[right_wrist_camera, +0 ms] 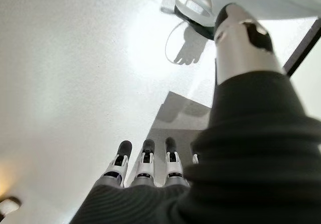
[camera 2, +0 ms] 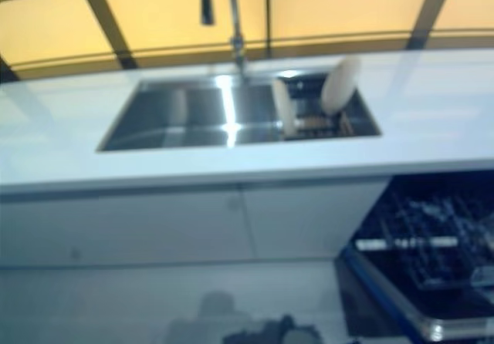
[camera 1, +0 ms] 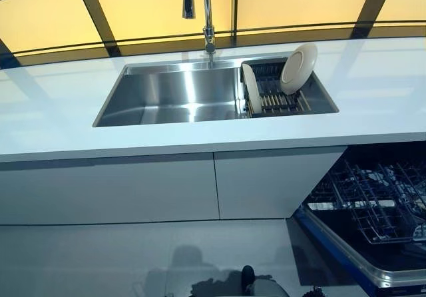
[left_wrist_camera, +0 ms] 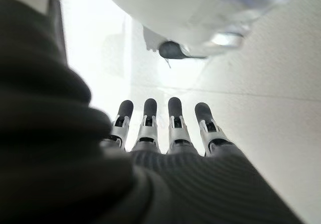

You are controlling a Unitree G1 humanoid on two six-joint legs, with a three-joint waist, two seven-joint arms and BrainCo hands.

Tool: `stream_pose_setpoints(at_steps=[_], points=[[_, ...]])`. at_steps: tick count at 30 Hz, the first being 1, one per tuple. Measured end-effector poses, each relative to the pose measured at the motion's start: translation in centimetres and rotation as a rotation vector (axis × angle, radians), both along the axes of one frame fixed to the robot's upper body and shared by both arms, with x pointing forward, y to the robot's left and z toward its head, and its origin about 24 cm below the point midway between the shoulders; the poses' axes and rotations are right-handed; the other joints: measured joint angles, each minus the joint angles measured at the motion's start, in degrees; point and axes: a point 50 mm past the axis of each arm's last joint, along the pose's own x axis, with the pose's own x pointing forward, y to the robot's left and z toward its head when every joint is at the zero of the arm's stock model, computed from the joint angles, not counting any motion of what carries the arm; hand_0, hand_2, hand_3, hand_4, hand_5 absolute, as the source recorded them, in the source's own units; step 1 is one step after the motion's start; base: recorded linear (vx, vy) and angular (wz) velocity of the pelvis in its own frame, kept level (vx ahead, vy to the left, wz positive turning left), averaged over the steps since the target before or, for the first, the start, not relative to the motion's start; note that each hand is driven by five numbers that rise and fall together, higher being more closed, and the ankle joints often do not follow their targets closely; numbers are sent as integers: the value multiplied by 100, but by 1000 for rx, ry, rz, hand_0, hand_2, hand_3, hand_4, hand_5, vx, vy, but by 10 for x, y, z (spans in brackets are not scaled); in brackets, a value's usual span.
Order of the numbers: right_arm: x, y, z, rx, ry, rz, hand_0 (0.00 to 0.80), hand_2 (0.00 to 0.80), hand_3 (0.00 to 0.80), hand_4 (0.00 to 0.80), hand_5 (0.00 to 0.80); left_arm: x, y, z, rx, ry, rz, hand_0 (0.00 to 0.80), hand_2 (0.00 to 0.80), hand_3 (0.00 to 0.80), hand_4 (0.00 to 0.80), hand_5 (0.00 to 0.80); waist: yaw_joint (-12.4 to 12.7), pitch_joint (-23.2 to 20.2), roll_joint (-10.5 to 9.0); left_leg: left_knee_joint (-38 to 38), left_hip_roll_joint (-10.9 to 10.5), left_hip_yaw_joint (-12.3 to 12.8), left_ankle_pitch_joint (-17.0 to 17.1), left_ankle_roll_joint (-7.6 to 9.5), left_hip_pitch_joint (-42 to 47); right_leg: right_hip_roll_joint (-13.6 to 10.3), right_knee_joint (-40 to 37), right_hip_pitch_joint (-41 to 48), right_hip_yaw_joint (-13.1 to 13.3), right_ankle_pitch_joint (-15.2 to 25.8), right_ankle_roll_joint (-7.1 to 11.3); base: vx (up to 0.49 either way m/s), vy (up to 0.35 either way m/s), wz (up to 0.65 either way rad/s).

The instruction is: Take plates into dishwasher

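**A:** Where do the plates stand?

**B:** Both are in the dark rack (camera 1: 276, 96) at the right end of the sink (camera 1: 166, 97). One plate (camera 1: 298, 67) leans against the rack's back right corner; the other plate (camera 1: 251, 88) stands on edge at the rack's left side. The dishwasher basket (camera 1: 376, 204) is pulled out below the bench (camera 1: 133, 140), at its right end, and I'd say it holds no plates, though it is dim in there.

**A:** And the hands?

**B:** Neither reaches the bench. The left hand (left_wrist_camera: 160, 128) hangs with fingers straight, holding nothing; the right hand (right_wrist_camera: 145, 166) likewise, fingers straight and empty, over pale floor.

**A:** So how should the first pick go?

**B:** The right hand is the natural choice, I think: rack and dishwasher are both on that side. Take the leaning plate first, since its rim stands clear above the sink edge. Pinch the rim, lift straight up before swinging away, and mind the tap (camera 1: 208, 17) close by.
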Motion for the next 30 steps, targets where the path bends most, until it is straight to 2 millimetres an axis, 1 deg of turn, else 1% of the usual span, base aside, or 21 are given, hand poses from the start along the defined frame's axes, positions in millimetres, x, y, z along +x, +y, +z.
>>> stream_pose_setpoints(at_steps=[2, 3, 4, 6, 7, 8, 9, 10, 11, 12, 13, 14, 15, 16, 17, 19, 21, 22, 24, 26, 30], points=[[6, 6, -1, 80, -7, 56, 0, 0, 0, 0, 0, 4, 9, 2, 30, 3, 0, 0, 0, 0, 0, 0, 36, 39, -245, 1324, -275, 4, 76, -111, -650, -212, -261, 188, -52, 0, 3, 225, -112, 2], [7, 5, -1, 113, 9, 97, 0, 0, 0, 0, 0, 4, 9, 2, 36, 6, -4, 0, 0, 0, 0, 0, 129, 56, -281, 2139, -330, -3, 206, -158, -1034, -262, -518, 401, -13, -2, 9, 311, 30, -18], [7, 1, 0, 128, 41, 166, 0, 0, 0, 0, 0, 8, 9, 3, 36, -8, 1, 0, 0, 0, 0, 0, 224, 114, -341, 2605, -410, -35, 195, -133, -1315, -315, -746, 605, 4, 63, -85, 331, 98, -39], [10, -4, 1, 138, 74, 320, 0, 0, 0, 0, 0, 2, 6, 1, 33, 4, 4, 0, 0, 0, 0, 0, 421, 133, -300, 1666, -539, 15, 148, -137, -1251, -357, -801, 759, 10, 69, -89, 279, 122, -38], [12, -4, 2, 150, 86, 377, 0, 0, 0, 0, 0, 5, 5, 2, 34, -3, -9, 0, 0, 0, 0, 0, 462, 139, -285, 935, -586, 171, 252, -159, -1266, -319, -1009, 841, 7, 40, -48, 183, 76, -16], [17, -3, 3, 155, 88, 435, 0, 0, 0, 0, 0, 5, 2, 2, 30, -4, -13, 0, 0, 0, 0, 0, 512, 129, -248, 306, -598, 333, 346, -91, -1299, -205, -1257, 967, 35, -112, 226, 152, 41, -27], [29, -12, 9, 138, 84, 506, 0, 0, 0, 0, 0, 9, -5, 1, 15, -6, -40, 0, 0, 0, 0, 0, 651, 250, 136, -31, -204, 198, 414, -177, -1423, 123, -394, 745, 46, -194, 32, 171, 30, -35], [39, -8, 14, 173, 65, 568, 0, 0, 0, 0, 0, 11, 3, 3, 35, -7, -63, 0, 0, 0, 0, 0, 728, 243, 85, 4, -139, 33, 407, -191, -1552, 66, 250, 675, 67, -594, -9, 200, 15, -49], [50, -1, 20, 215, 38, 660, 0, 0, 0, 0, 0, 5, 7, 3, 48, 17, -81, 0, 0, 0, 0, 0, 796, 281, 85, 121, 35, -109, 691, 10, -1528, 131, 156, 830, -144, -701, -57, 184, -8, -63], [58, 12, 24, 275, 10, 720, 0, 0, 0, 0, 0, -3, 14, 3, 60, 33, -74, 0, 0, 0, 0, 0, 894, 206, -57, 366, -74, 32, 674, 45, -1510, -22, 177, 805, -251, -697, -13, 205, -49, -88], [73, 28, 40, 378, -56, 802, 0, 0, 0, 0, 0, -13, 20, 4, 75, 53, -80, 0, 0, 0, 0, 0, 953, 156, -148, 663, -135, 110, 569, 89, -1506, -86, 119, 873, -371, -687, 100, 152, -59, -79], [82, 36, 49, 448, -98, 838, 0, 0, 0, 0, 0, -17, 22, 4, 79, 57, -85, 0, 0, 0, 0, 0, 938, 120, -115, 524, -69, 15, 591, 94, -1421, 9, 35, 953, -384, -657, 152, 149, -88, -38], [95, 59, 69, 610, -162, 890, 0, 0, 0, 0, 0, -18, 34, 8, 109, 57, -97, 0, 0, 0, 0, 0, 874, 66, -234, 280, -137, -60, 796, 168, -1300, -38, -144, 1065, -363, -588, 217, 116, -80, 21], [103, 72, 88, 727, -211, 934, 0, 0, 0, 0, 0, -11, 44, 12, 130, 31, -106, 0, 0, 0, 0, 0, 824, -8, -345, 36, -229, -68, 864, 211, -1215, -87, -256, 1130, -365, -560, 265, 114, -88, 56], [112, 78, 110, 816, -261, 979, 0, 0, 0, 0, 0, -4, 51, 16, 142, 6, -117, 0, 0, 0, 0, 0, 781, -37, -357, -130, -261, -46, 1013, 268, -1159, -100, -328, 1222, -364, -597, 292, 90, -70, 72], [132, 78, 161, 918, -367, 1054, 0, 0, 0, 0, 0, 6, 63, 22, 165, -23, -128, 0, 0, 0, 0, 0, 764, -110, -455, -281, -341, 26, 1097, 343, -1050, -186, -337, 1246, -331, -706, 367, 69, -48, 43], [156, 76, 212, 1017, -523, 1076, 0, 0, 0, 0, 0, -2, 73, 23, 183, 0, -121, 0, 0, 0, 0, 0, 749, -144, -515, -428, -428, 63, 1160, 415, -968, -250, -352, 1269, -218, -680, 436, 63, -30, 6], [164, 73, 230, 1061, -576, 1068, 0, 0, 0, 0, 0, -8, 75, 22, 183, 17, -107, 0, 0, 0, 0, 0, 746, -161, -543, -482, -466, 89, 1193, 410, -940, -271, -388, 1282, -141, -681, 464, 53, -19, -1], [176, 66, 256, 1134, -669, 1029, 0, 0, 0, 0, 0, -16, 76, 20, 182, 43, -99, 0, 0, 0, 0, 0, 737, -177, -619, -566, -528, 133, 1212, 428, -838, -313, -558, 1428, -116, -657, 505, 51, -10, 3], [184, 63, 271, 1206, -727, 993, 0, 0, 0, 0, 0, -20, 77, 20, 181, 47, -101, 0, 0, 0, 0, 0, 737, -172, -687, -629, -544, 140, 1201, 431, -765, -319, -685, 1534, -109, -646, 515, 85, -6, 2], [193, 54, 288, 1321, -865, 880, 0, 0, 0, 0, 0, -20, 75, 19, 178, 39, -136, 0, 0, 0, 0, 0, 736, -150, -737, -682, -534, 153, 1172, 404, -634, -295, -801, 1701, -100, -643, 512, 58, -8, 1]])
